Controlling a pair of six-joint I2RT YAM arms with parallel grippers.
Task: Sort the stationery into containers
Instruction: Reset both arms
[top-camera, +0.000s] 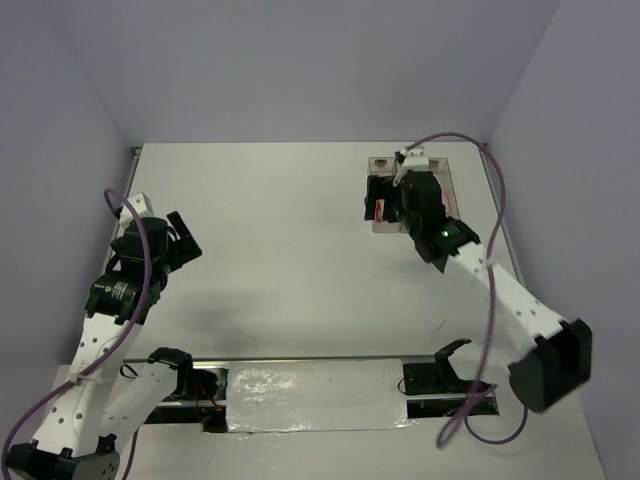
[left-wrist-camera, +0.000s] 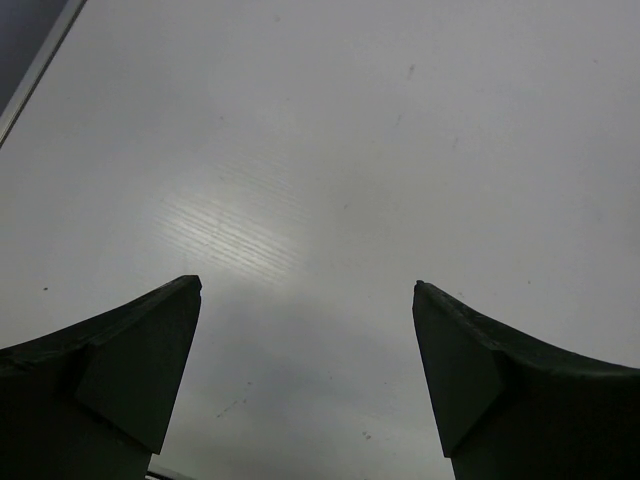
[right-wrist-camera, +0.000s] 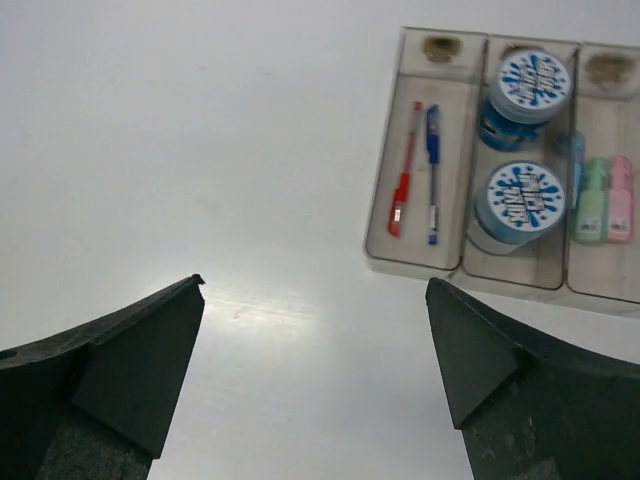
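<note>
Your clear plastic three-compartment tray (right-wrist-camera: 415, 266) holds red and dark blue pens (right-wrist-camera: 432, 172) left, blue-white round tubs (right-wrist-camera: 517, 202) centre, pastel highlighters (right-wrist-camera: 593, 202) right. Left gripper (left-wrist-camera: 307, 284) and right gripper (right-wrist-camera: 315, 280) gape wide, empty. Sorting appears complete.

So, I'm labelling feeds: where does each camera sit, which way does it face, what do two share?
Top external: above, behind both arms, which show, looking down on the white table; right gripper partly hides the clear three-compartment plastic tray.
Left wrist: on that wrist, facing bare table between the open left gripper's fingers.
Right wrist: likewise between open fingers; tray at upper right.
Shared by top external and right wrist: the tray.
</note>
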